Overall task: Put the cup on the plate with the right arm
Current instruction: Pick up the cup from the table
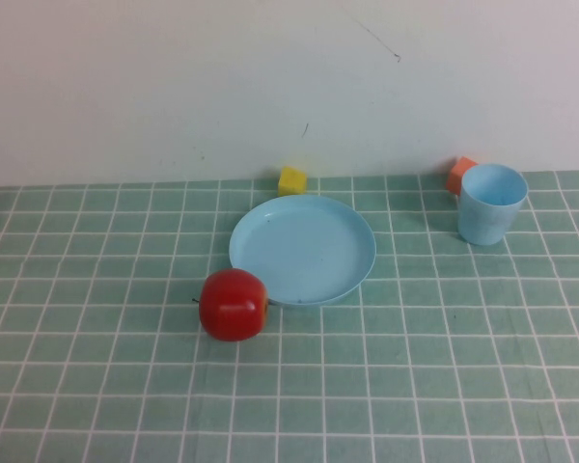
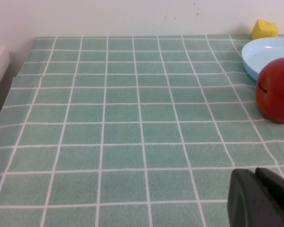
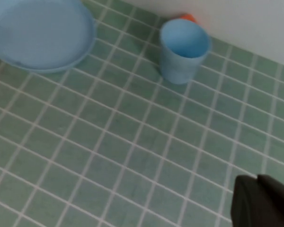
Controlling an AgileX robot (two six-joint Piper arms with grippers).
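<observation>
**A:** Item one, the cup?

**B:** Light blue cup (image 1: 491, 203), upright, mouth open, far right on the green checked tablecloth (image 1: 96, 318), near the white wall (image 1: 174, 77). An orange block (image 1: 459, 174) sits just behind it on its left, partly hidden. Cup and plate stand well apart.

**A:** The plate?

**B:** Light blue plate (image 1: 270, 227), round, shallow, bare, at centre. A yellow block (image 1: 291, 179) lies just beyond its far rim. A red apple (image 1: 234, 304) sits at its near-left edge, touching or almost touching; I cannot tell which.

**A:** The grippers?

**B:** Neither shows in the high view. The right gripper (image 3: 265, 201) appears only as a dark corner in its own wrist view, above the cloth on the near side of the cup, holding nothing visible; how far its claw is open I cannot tell. The left gripper (image 2: 262, 196) shows likewise, over bare cloth to the left of the apple, well away from the plate; its opening cannot be told either.
</observation>
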